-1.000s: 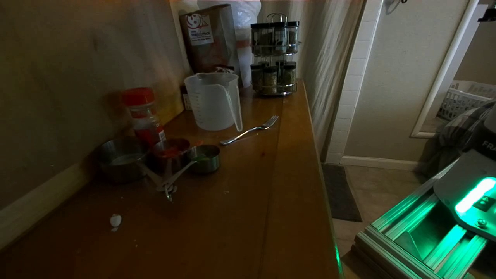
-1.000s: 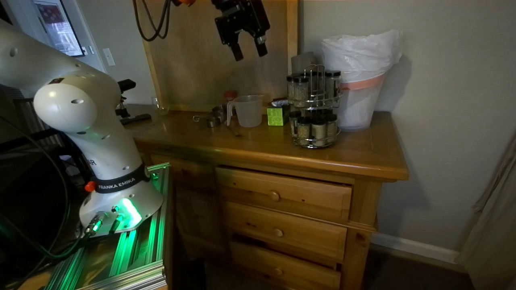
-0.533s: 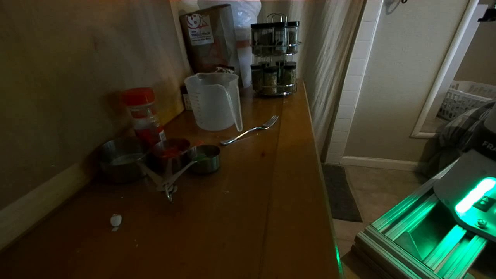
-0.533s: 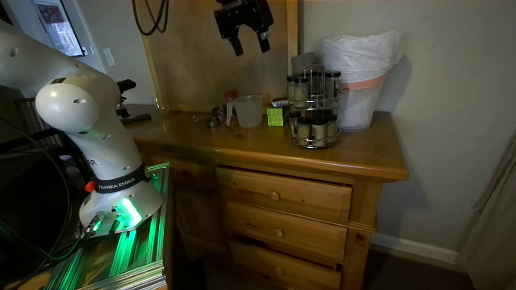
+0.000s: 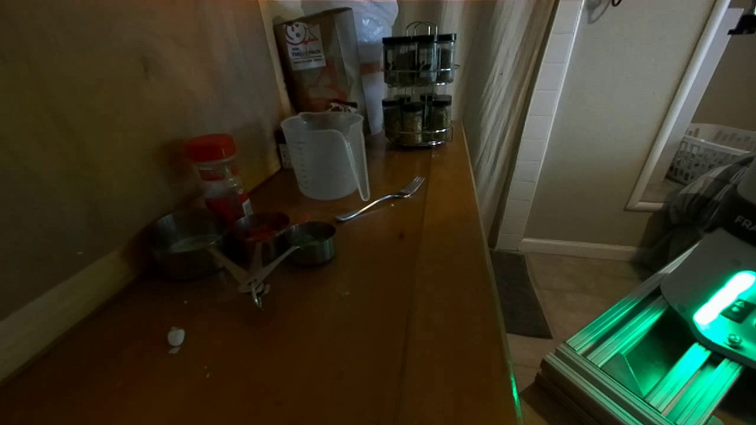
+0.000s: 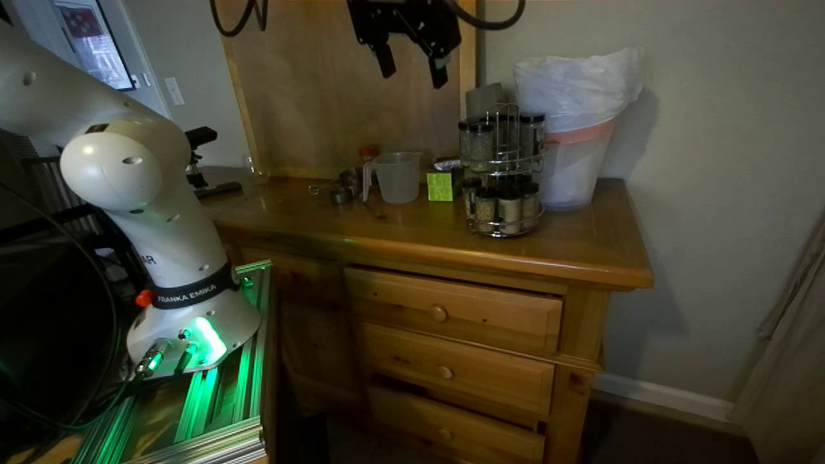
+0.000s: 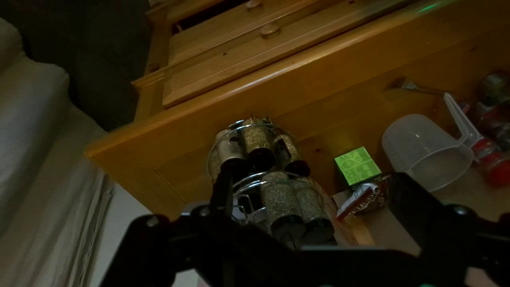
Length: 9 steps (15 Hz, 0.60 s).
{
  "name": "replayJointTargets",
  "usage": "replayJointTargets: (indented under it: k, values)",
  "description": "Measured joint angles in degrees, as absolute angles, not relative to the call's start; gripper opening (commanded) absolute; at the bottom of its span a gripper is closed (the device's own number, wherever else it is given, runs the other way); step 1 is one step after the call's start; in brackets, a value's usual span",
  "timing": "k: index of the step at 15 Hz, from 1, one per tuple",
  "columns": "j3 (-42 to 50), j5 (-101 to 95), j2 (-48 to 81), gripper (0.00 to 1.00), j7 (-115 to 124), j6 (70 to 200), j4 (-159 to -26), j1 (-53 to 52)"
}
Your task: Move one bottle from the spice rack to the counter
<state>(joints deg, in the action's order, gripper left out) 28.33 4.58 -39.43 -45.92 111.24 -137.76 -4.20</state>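
The spice rack (image 6: 503,173) is a two-tier wire rack of small glass jars with dark lids. It stands upright on the glossy brown wooden counter (image 6: 580,240) and also shows at the far end in an exterior view (image 5: 419,141). Jars such as an upper-tier bottle (image 6: 481,145) sit in both tiers. My gripper (image 6: 413,76) is open and empty, in the air above the counter, higher than the rack and to its left in that exterior view. In the wrist view, the rack's upper jars (image 7: 281,199) show between the spread fingers, with the left finger covering part of the rack.
A translucent pitcher (image 6: 397,179) and a green box (image 6: 440,187) stand beside the rack. A white-lined bin (image 6: 573,138) and a brown bag (image 5: 325,71) are behind it. A fork (image 5: 384,202), metal measuring cups (image 5: 313,245) and a red-lidded jar (image 5: 215,171) lie farther along.
My gripper has moved to the right, closer to the rack, and slightly up, with its fingers turned a little. It stays open. The rack, jars and other objects have not moved.
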Motion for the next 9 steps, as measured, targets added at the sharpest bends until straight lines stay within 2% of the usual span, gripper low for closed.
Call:
replayJointTargets:
  k: [6,9]
  values:
    - [26.86,4.58,-39.03,1.00,-45.96,111.24,-137.84,-3.04]
    - [27.11,4.32,-34.81,1.00,-46.68,111.45,-137.72,-2.10]
